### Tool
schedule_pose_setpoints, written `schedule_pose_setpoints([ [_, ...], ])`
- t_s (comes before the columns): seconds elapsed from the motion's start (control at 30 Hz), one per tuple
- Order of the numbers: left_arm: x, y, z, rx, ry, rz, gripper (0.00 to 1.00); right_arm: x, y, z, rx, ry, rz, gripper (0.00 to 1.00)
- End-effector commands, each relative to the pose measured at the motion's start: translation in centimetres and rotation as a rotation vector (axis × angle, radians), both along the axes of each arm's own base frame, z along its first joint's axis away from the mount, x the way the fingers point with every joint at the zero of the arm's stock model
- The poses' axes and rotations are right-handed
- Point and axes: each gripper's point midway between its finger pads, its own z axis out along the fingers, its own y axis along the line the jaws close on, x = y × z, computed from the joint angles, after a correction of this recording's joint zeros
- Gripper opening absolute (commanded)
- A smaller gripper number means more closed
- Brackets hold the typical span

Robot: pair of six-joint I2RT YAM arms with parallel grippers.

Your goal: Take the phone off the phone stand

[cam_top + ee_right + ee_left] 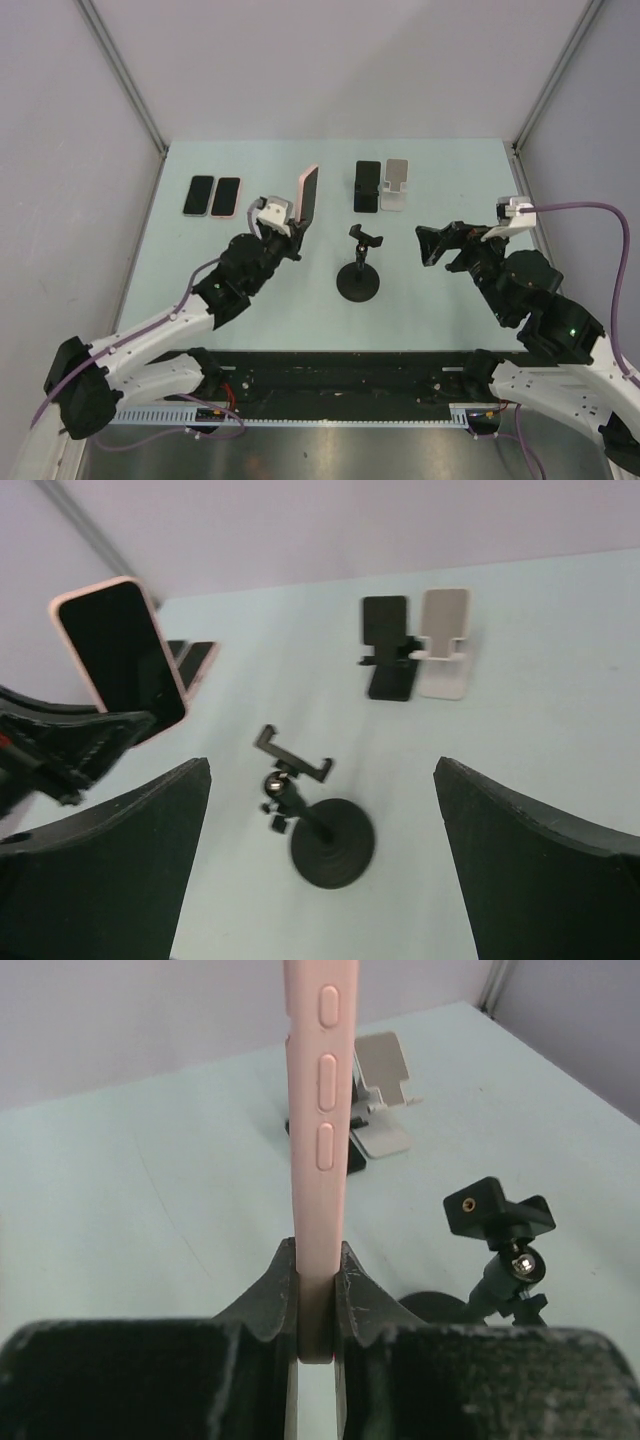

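a pale green table (250, 300) is enclosed by grey walls. from above, the pink-cased phone (308, 195) is seen held roughly upright, long axis vertical, screen turned rightward, just left of the black phone stand (358, 272). in the left wrist view, its lower end is clamped by the left gripper (318, 1300), buttoned edge toward the camera. in the right wrist view, the right gripper (320, 780) is spread wide, nothing held.

No text, label, brand, number or sign can be read in any view, neither on the phone (308, 195) nor on the stand (358, 283).
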Motion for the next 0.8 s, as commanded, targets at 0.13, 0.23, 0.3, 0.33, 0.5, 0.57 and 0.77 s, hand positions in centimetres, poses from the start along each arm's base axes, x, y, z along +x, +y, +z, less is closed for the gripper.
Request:
schedule_pose_setpoints([
  [0.13,2.0,1.6,-2.1,-0.302,0.434,-0.111,0.0,0.7,-6.7,-3.3,-0.281,0.027,-0.279,1.0],
  [0.23,3.1,3.1,-3.8,-0.346,0.544,-0.085,0.0,0.7,-8.0,-4.9,-0.369,0.044,-0.335,1.0],
  [0.3,3.5,3.7,-4.5,-0.371,0.601,-0.087,0.0,0.9,-9.1,-6.0,-0.421,0.054,-0.391,1.0],
  [0.33,4.5,4.7,-5.6,-0.371,0.636,-0.049,0.0,0.9,-9.4,-6.3,-0.435,0.056,-0.413,1.0],
  [0.5,7.4,7.3,-7.9,-0.339,0.731,0.008,0.0,1.3,-9.9,-7.3,-0.434,0.02,-0.432,1.0],
  [0.57,9.2,8.7,-8.8,-0.32,0.758,0.046,0.0,1.3,-10.1,-7.5,-0.432,0.013,-0.445,1.0],
  [0.77,13.6,11.8,-11.9,-0.289,0.837,0.11,0.01,0.7,-11.0,-7.2,-0.327,-0.021,-0.458,1.0],
])
